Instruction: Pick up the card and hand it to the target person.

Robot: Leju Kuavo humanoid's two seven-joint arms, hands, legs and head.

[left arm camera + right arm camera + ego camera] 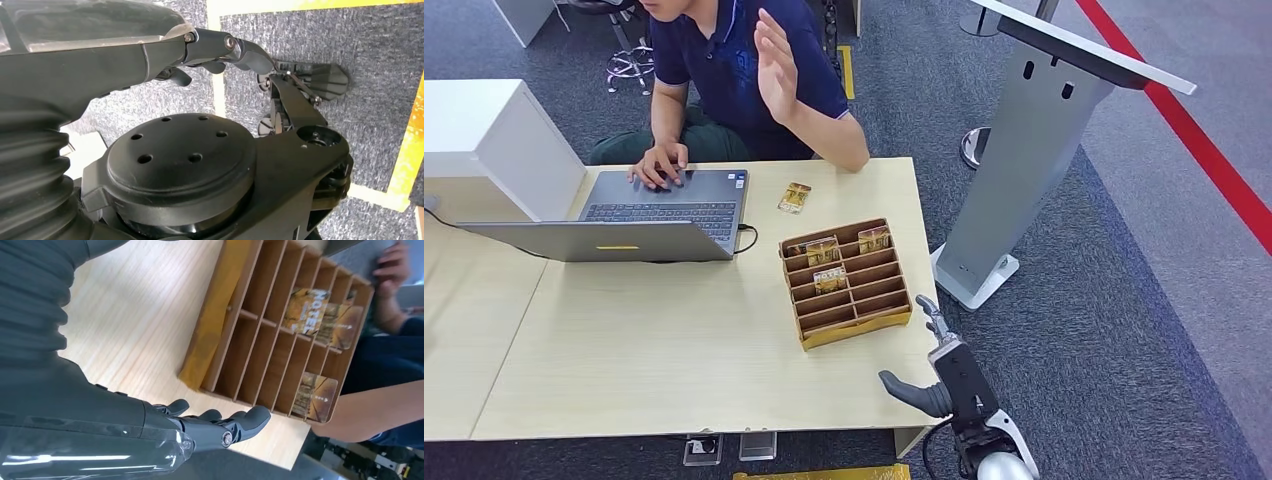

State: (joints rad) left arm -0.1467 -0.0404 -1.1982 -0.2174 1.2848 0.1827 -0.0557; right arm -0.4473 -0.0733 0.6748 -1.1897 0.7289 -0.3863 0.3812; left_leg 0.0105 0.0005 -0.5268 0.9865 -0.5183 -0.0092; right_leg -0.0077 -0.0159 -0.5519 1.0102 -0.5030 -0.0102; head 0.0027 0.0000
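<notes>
one wooden organizer (857, 327) on the table — slotted in rows, split by a centre divider.

cards standing in its slots: four. one in the back right (874, 238), two in the back left (822, 250), one a row or so nearer (829, 279). the right wrist view gives the same four.

cards lying flat on the table: one (794, 197), beyond the organizer, near the person's elbow — five cards in all.

one laptop (639, 213), open.

tables: two pale tops, butted side by side (674, 350) (464, 330).

one person (734, 70), seated at the far edge.

one grey floor stand (1024, 150), right of the table.

robot hands in sight: two, right (934, 375), left (220, 55).
</notes>
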